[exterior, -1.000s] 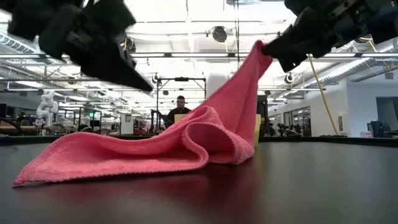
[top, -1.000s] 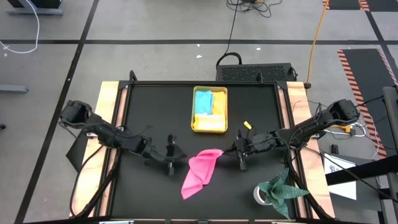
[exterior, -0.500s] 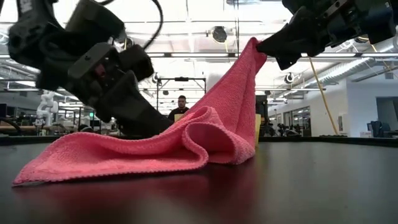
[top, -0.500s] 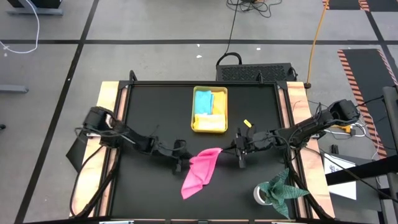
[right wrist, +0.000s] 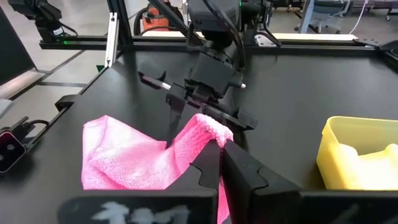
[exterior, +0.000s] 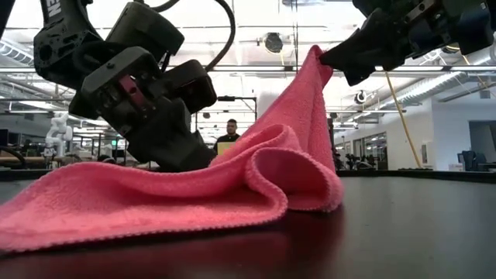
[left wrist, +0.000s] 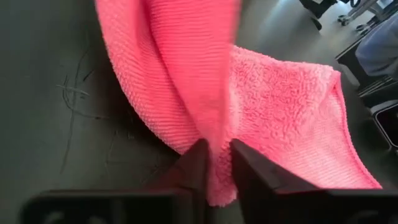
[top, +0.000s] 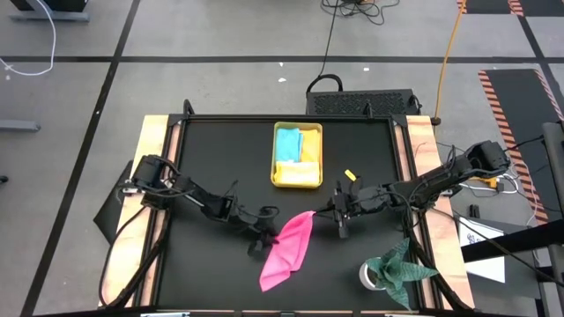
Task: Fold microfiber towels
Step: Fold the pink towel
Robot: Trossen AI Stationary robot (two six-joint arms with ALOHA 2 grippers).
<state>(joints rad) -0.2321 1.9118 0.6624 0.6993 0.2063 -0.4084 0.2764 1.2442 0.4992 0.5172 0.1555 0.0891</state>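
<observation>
The pink towel point(top: 287, 251) is plain, with a ribbed weave on one face and fluffy pile on the other. It lies on a black surface point(top: 211, 158) edged in pale wood. The tray point(top: 297, 180) is translucent yellow and holds a light blue towel point(top: 288, 141) and a yellow towel point(top: 300, 169). A dark green potted plant sits at one corner.

The high view looks straight down on the pink towel point(top: 286, 251); low and both wrist views see it close.
</observation>
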